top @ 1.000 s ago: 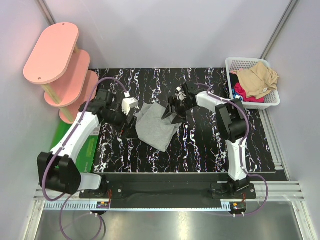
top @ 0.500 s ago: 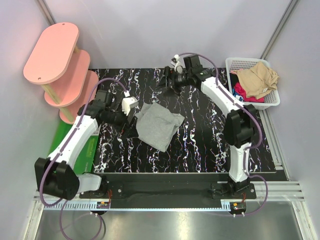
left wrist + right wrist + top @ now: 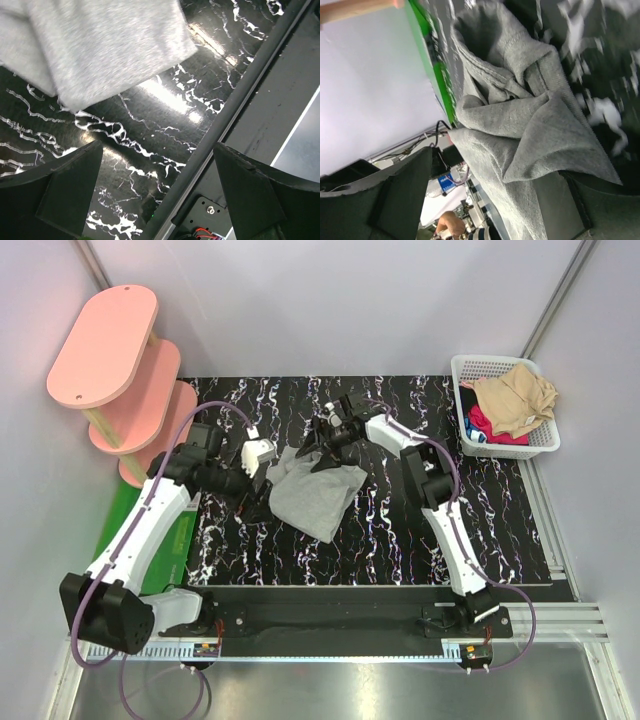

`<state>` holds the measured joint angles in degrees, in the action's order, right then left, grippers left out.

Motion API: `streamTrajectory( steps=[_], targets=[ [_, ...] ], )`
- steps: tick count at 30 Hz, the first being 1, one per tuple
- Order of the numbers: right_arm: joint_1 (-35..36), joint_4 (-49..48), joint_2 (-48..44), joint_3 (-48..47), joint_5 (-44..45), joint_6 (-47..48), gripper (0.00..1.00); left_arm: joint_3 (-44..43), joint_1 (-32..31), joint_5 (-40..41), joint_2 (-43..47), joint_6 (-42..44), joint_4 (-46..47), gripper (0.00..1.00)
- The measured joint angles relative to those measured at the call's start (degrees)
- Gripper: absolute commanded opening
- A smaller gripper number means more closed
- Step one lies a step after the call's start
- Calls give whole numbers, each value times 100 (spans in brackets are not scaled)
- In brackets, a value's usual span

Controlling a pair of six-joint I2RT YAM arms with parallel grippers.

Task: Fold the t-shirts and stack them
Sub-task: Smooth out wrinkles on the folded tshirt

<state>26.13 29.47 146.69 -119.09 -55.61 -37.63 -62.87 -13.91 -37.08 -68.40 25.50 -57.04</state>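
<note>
The soft heather grey t-shirt [image 3: 318,498] is lying crumpled approx. at the centre of the black white-veined table [image 3: 430,530], w/ its bunched folds toward 12 o'clock. The left gripper [image 3: 259,496] is hanging just beside the shirt's 9 o'clock edge. In the left wrist view its jaws are standing wide apart w/ nothing between them, only table surface. The right gripper [image 3: 322,452] is sitting at the shirt's 12 o'clock edge. Its jaws are also spread, and bunched grey cloth is lying between them w/o being pinched. At 2 o'clock, well apart from the grey shirt, the white plastic lattice basket [image 3: 458,368] is holding a tan t-shirt [image 3: 515,400] and a red t-shirt [image 3: 482,424].
</note>
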Motion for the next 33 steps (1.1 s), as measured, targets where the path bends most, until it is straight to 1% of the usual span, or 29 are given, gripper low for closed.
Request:
streamTrajectory(
  steps=[3, 5, 7, 11, 14, 17, 20, 23, 27, 29, 33],
  targets=[
    [4, 24, 343, -564, -138, -81, 86, -90, -177, 2, -122, 2, -17, 99],
    [4, 26, 468, -772, -157, -87, 87, -92, -317, 17, -201, 11, -37, 99],
    [4, 39, 498, -824, -184, -68, 91, -94, -507, 90, -273, 20, -44, 99],
    [-11, 223, 376, -804, -57, 188, 93, -197, -994, 293, -546, 42, -59, 99],
    [-57, 369, -155, -404, 337, 463, 94, -352, -1274, 343, -887, 28, 59, 99],
    [-245, 444, -859, 68, 682, 669, 93, -391, -1316, 382, -1209, -122, 426, 99],
    [-570, 382, -1250, 310, 811, 793, 92, -385, -1316, 514, -1510, -350, 911, 99],
    [-835, 299, -1257, 592, 984, 938, 92, -389, -1311, 616, -1921, -516, 1355, 99],
    [-911, 376, -920, 911, 1176, 1102, 91, -413, -1311, 629, -2702, -691, 1585, 99],
    [-925, 376, -752, 929, 896, 1038, 91, -415, -1311, 629, -2975, -761, 1620, 99],
    [-927, 378, -750, 907, 883, 1093, 88, -439, -1268, 627, -3237, -890, 1650, 99]
  ],
)
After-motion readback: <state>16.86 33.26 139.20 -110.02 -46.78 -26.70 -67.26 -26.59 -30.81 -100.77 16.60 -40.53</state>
